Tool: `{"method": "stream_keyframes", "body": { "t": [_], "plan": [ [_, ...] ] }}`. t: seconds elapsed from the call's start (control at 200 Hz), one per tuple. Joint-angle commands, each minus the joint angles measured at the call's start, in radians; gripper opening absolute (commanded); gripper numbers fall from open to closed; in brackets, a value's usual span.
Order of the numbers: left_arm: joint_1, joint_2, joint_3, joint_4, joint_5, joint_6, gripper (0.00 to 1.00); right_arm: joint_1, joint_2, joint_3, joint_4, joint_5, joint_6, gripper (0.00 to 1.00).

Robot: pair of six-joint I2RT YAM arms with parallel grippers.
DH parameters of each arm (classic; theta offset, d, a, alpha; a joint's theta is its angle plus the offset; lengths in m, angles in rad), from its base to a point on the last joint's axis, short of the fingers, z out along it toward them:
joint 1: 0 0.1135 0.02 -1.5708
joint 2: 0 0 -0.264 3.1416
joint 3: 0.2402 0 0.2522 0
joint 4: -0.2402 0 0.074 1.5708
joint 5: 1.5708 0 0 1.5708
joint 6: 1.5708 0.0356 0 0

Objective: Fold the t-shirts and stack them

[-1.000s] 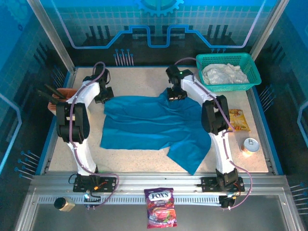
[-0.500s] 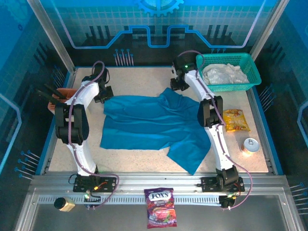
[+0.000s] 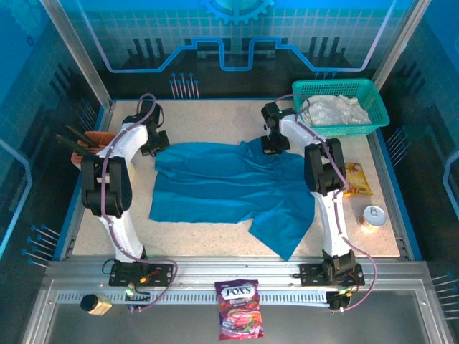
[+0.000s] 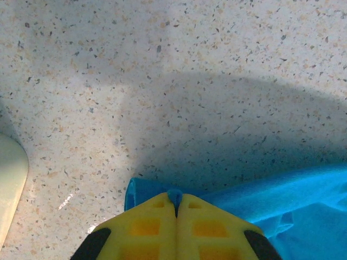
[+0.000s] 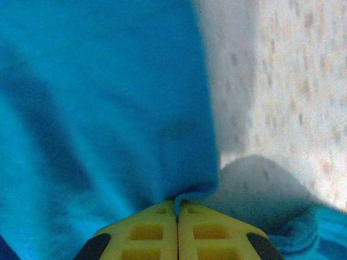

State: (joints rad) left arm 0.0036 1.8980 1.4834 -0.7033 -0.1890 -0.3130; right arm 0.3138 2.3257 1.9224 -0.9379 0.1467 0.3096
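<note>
The teal-blue t-shirt (image 3: pixel 229 190) is lying spread on the middle of the surface (image 3: pixel 208 118), wrinkled, with one flap trailing toward the near right. The white t-shirt (image 3: pixel 331 110) is sitting crumpled in the basket (image 3: pixel 343 130) at the far right corner. The left hand (image 3: pixel 154 140) is at the shirt's far left corner. In the left wrist view its fingers (image 4: pixel 146 227) are pressed together with a small nub of blue cloth caught between the tips. The right hand (image 3: pixel 275 143) is at the far right part of the shirt. In the right wrist view its fingers (image 5: pixel 211 230) are likewise closed, pinching a raised fold of blue cloth. How many layers that fold contains cannot be told. Judged step: both hands are securing the far edge to begin a fold toward the near side. To do it well, both hands should be rising together and level, with the edge between them just taut. Too much pull could be slipping the thin left-hand bite free. The edge should be travelling straight toward the near hem. The trailing flap is skewed and will likely be needing a separate tuck.
</note>
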Motion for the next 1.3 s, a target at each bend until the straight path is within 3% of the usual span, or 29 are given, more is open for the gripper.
{"method": "stream_keyframes", "body": {
  "t": [0.0, 0.135, 0.265, 0.956, 1.291],
  "plan": [
    [-0.005, -0.046, -0.021, 0.009, 0.013, -0.01, 0.0, 0.008, -0.107, -0.121, 0.065, -0.005, 0.078, 0.11],
    [-0.007, -0.048, -0.025, 0.01, 0.017, -0.008, 0.0, 0.007, -0.158, -0.148, 0.075, 0.021, 0.085, 0.32],
    [-0.007, -0.061, -0.03, 0.01, 0.016, -0.008, 0.0, -0.003, -0.157, -0.071, 0.04, 0.062, 0.064, 0.4],
    [-0.008, -0.065, -0.037, 0.014, 0.022, -0.003, 0.0, -0.083, 0.256, 0.529, -0.129, 0.065, -0.09, 0.4],
    [-0.008, -0.056, -0.037, 0.015, 0.024, 0.0, 0.0, -0.095, 0.317, 0.543, -0.118, 0.024, -0.079, 0.4]
  ]
}}
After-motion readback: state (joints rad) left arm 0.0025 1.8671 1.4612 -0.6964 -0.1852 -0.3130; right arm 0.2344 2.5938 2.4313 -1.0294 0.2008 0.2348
